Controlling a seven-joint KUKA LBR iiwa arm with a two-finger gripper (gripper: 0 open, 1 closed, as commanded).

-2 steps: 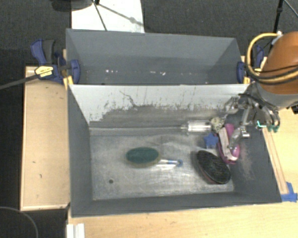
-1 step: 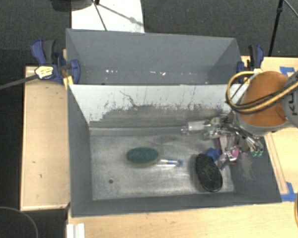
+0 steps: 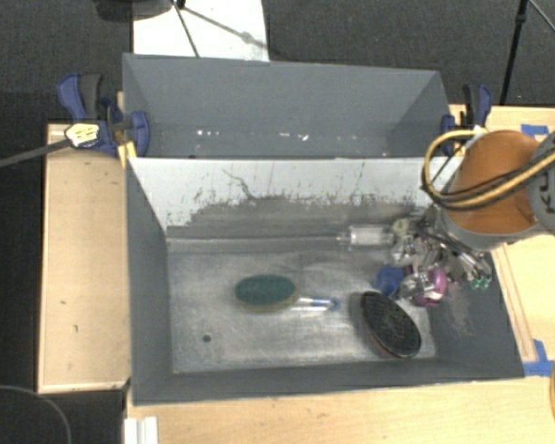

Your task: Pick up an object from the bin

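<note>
Gripper (image 3: 428, 271): it is lowered into the right end of the bin (image 3: 287, 109), close to the floor. How far open it stands cannot be told, because its tip is lost among cables and small parts.
Held thing: none can be confirmed.
At the tip: a small purple-pink piece (image 3: 433, 289) is seen directly against the gripper. Whether it is gripped or merely lies beneath cannot be told.
Nearest things: 3 are counted. They are the purple-pink piece, a small blue piece (image 3: 388, 279) just to its left, and a black oval disc (image 3: 388, 325) in front of both.
Farther out: a clear tube (image 3: 366, 239) lies along the foot of the back slope. A dark green oval pad (image 3: 265, 290) rests mid-floor, with a thin clear stick (image 3: 313, 303) just beside it.
Handling, purple-pink piece: it is judged light and small, and easily nudged aside. It is best taken squarely across its body.
Handling, black disc: it is judged stiff, flat and light. It is best pinched across its narrow width at the rim, since a flat top offers no hold.
Handling, clear tube: it is judged smooth and likely to roll, so it would be taken across its middle.
Handling, green pad: it is judged soft and forgiving.
Arm: an orange cover (image 3: 495, 183) is carried above the wrist.
</note>
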